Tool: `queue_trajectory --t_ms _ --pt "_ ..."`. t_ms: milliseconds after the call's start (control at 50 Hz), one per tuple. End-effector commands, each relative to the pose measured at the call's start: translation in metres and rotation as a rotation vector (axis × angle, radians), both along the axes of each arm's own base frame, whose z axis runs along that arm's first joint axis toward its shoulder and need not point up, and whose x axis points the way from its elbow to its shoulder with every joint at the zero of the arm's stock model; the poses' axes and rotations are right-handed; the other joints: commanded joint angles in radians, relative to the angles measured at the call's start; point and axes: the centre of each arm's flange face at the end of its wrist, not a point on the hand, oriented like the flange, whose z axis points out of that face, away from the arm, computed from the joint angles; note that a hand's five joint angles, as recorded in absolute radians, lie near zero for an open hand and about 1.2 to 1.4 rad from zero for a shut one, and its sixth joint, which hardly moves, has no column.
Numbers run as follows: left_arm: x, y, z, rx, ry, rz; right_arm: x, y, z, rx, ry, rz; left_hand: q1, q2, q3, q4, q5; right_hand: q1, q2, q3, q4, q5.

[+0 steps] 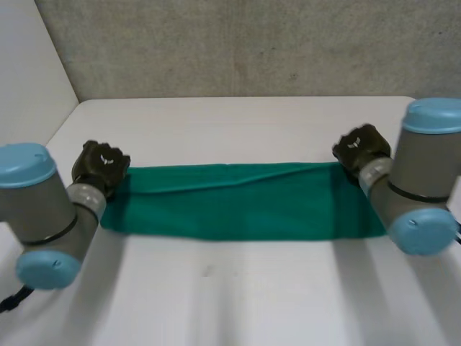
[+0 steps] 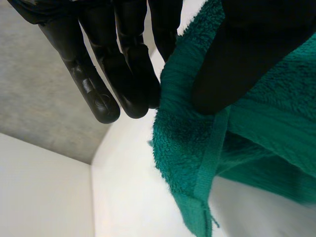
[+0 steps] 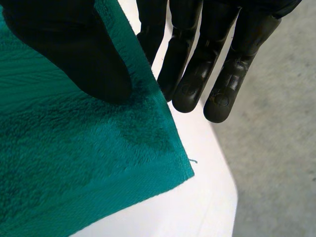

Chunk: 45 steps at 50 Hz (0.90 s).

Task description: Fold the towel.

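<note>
A green towel [image 1: 238,202] is held up over the white table [image 1: 238,295] as a long strip running left to right, with a fold ridge along its far side. My left hand [image 1: 101,167] is at the strip's far left corner. In the left wrist view the towel [image 2: 187,148] is pinched there between the thumb [image 2: 232,64] and the straight fingers [image 2: 123,74], and its corner hangs over the table. My right hand [image 1: 362,150] is at the far right corner. There its thumb [image 3: 84,54] presses the towel [image 3: 74,163] against the fingers [image 3: 197,69].
A grey wall [image 1: 238,43] rises just behind the table's far edge. A pale side wall [image 1: 29,65] stands at the far left. Both forearms are held up beside the towel's short ends.
</note>
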Motion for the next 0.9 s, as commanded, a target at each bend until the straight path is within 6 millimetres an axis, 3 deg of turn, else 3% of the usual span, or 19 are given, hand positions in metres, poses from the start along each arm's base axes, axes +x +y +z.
queue_trajectory --t_ms 20,120,140,180,200,220,240,300,320,360,380,400,460,560,600,640,740,900 --pt "-0.012 -0.044 -0.015 -0.070 0.012 0.025 0.021 -0.049 -0.032 -0.064 -0.010 -0.011 0.243 0.196 0.203 0.201 0.268 0.409 0.215 0.210 0.203 0.225" --pt "-0.018 -0.063 -0.033 -0.074 0.014 0.020 0.029 -0.068 -0.049 -0.087 -0.013 -0.027 0.243 0.196 0.203 0.201 0.268 0.409 0.215 0.210 0.203 0.225" --pt "-0.019 -0.065 -0.035 -0.073 0.014 0.020 0.030 -0.072 -0.053 -0.091 -0.015 -0.034 0.243 0.196 0.203 0.201 0.268 0.142 -0.051 -0.056 -0.063 -0.042" --pt "-0.021 -0.066 -0.040 -0.075 0.010 0.014 0.030 -0.075 -0.058 -0.090 -0.015 -0.043 -0.446 -0.493 -0.486 -0.488 -0.421 -0.480 -0.673 -0.679 -0.686 -0.664" --pt "-0.022 -0.067 -0.040 -0.081 0.011 0.010 0.030 -0.076 -0.060 -0.090 -0.014 -0.051 -0.722 -0.769 -0.763 -0.764 -0.698 -0.637 -0.830 -0.835 -0.842 -0.821" --pt "-0.024 -0.065 -0.040 -0.087 0.008 0.004 0.029 -0.078 -0.059 -0.096 -0.019 -0.070 -0.923 -0.970 -0.963 -0.965 -0.898 -0.810 -1.003 -1.008 -1.015 -0.994" --pt "-0.029 -0.064 -0.038 -0.108 0.011 -0.007 0.028 -0.079 -0.059 -0.097 -0.022 -0.082 -0.977 -1.024 -1.017 -1.019 -0.952 -0.813 -1.006 -1.012 -1.019 -0.997" --pt "-0.034 -0.062 -0.034 -0.134 0.015 -0.021 0.022 -0.079 -0.061 -0.076 -0.044 -0.116 -0.978 -1.024 -1.018 -1.019 -0.953 -0.813 -1.006 -1.012 -1.019 -0.997" --pt "-0.041 -0.060 -0.022 -0.181 0.035 -0.035 0.022 -0.078 -0.059 -0.073 -0.058 -0.119 -0.978 -1.024 -1.018 -1.019 -0.953 -0.813 -1.006 -1.012 -1.019 -0.997" --pt "-0.040 -0.059 -0.011 -0.207 0.049 -0.033 0.020 -0.076 -0.050 -0.068 -0.094 -0.131 -0.978 -1.024 -1.018 -1.019 -0.953 -0.813 -1.006 -1.012 -1.019 -0.997" --pt "-0.039 -0.058 -0.005 -0.220 0.055 -0.032 0.016 -0.072 -0.033 -0.071 -0.143 -0.141 -0.978 -1.024 -1.018 -1.019 -0.953 -0.813 -1.006 -1.012 -1.019 -0.997" --pt "-0.038 -0.056 0.005 -0.240 0.061 -0.031 0.016 -0.072 -0.033 -0.071 -0.143 -0.141 -0.978 -1.024 -1.018 -1.019 -0.953 -0.813 -1.006 -1.012 -1.019 -0.997" --pt "-0.036 -0.052 0.017 -0.259 0.069 -0.028 0.009 -0.051 -0.003 -0.029 -0.260 -0.149 -0.978 -1.025 -1.019 -1.020 -0.954 -0.813 -1.006 -1.012 -1.019 -0.997" --pt "-0.027 -0.040 0.038 -0.273 0.085 -0.019 -0.001 -0.024 0.001 0.081 -0.301 -0.111 -0.978 -1.025 -1.019 -1.020 -0.954 -0.813 -1.006 -1.012 -1.019 -0.997" --pt "-0.025 -0.037 0.039 -0.268 0.094 -0.015 -0.005 -0.020 0.001 0.103 -0.301 -0.109 -0.978 -1.024 -1.018 -1.019 -0.953 -0.813 -1.006 -1.012 -1.019 -0.997" --pt "-0.022 -0.036 0.039 -0.256 0.102 -0.013 -0.023 -0.009 -0.006 0.191 -0.287 -0.112 -0.975 -1.022 -1.015 -1.017 -0.950 -0.813 -1.006 -1.012 -1.019 -0.997" --pt "-0.004 -0.039 0.022 -0.164 0.095 -0.019 -0.034 0.009 -0.021 0.283 -0.277 -0.112 -0.954 -1.001 -0.995 -0.996 -0.929 -0.813 -1.006 -1.012 -1.019 -0.997" --pt "0.013 -0.056 -0.002 -0.092 0.081 -0.001 -0.045 0.009 -0.038 0.286 -0.290 -0.131 -0.916 -0.963 -0.956 -0.958 -0.891 -0.718 -0.911 -0.916 -0.923 -0.902"
